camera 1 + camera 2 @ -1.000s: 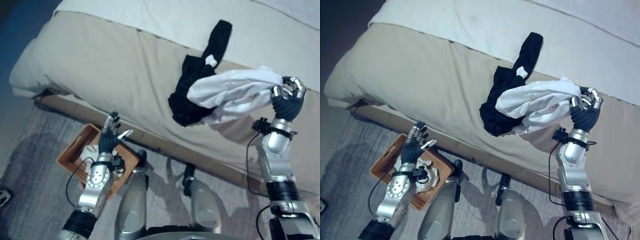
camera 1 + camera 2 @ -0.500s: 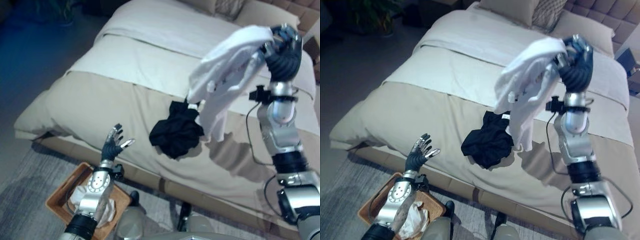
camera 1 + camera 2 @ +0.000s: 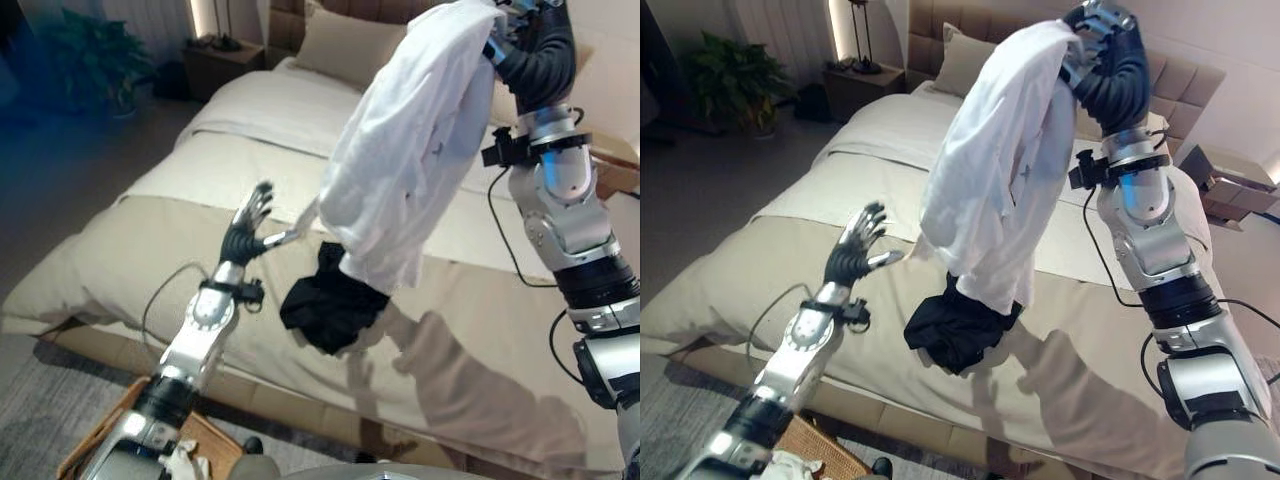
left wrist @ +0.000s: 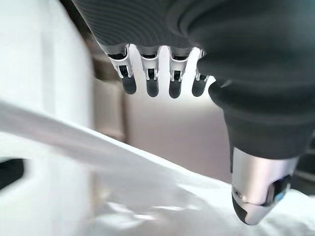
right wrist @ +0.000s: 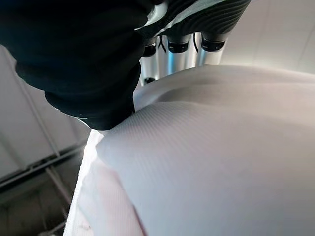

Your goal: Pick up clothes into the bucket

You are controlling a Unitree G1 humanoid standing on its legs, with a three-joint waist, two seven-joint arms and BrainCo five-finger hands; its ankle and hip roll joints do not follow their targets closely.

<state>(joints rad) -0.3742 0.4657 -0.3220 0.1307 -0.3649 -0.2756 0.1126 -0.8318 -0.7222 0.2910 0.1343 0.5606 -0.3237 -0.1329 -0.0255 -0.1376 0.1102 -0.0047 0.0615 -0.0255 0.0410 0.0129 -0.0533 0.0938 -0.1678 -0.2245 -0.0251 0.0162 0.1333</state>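
My right hand (image 3: 535,55) is raised high over the bed, shut on the top of a white shirt (image 3: 400,160) that hangs down full length. In the right wrist view its fingers (image 5: 177,45) curl over the white cloth (image 5: 221,157). The shirt's hem dangles just above a crumpled black garment (image 3: 325,305) lying on the beige blanket. My left hand (image 3: 247,225) is held up over the bed's near side, open with fingers spread and nothing in it; its straight fingers (image 4: 147,81) show in the left wrist view. A brown woven basket (image 3: 820,455) sits on the floor at the lower left, holding white cloth.
The bed (image 3: 150,260) spans the scene, with pillows (image 3: 350,45) against a padded headboard. A nightstand with a lamp (image 3: 865,75) and a plant (image 3: 725,85) stand at the back left. A box (image 3: 1230,180) sits at the far right. Grey rug lies before the bed.
The camera has tilted up. My right hand has lifted the white shirt higher, clear of the bed. My left hand has risen over the blanket. The black garment stays on the bed.
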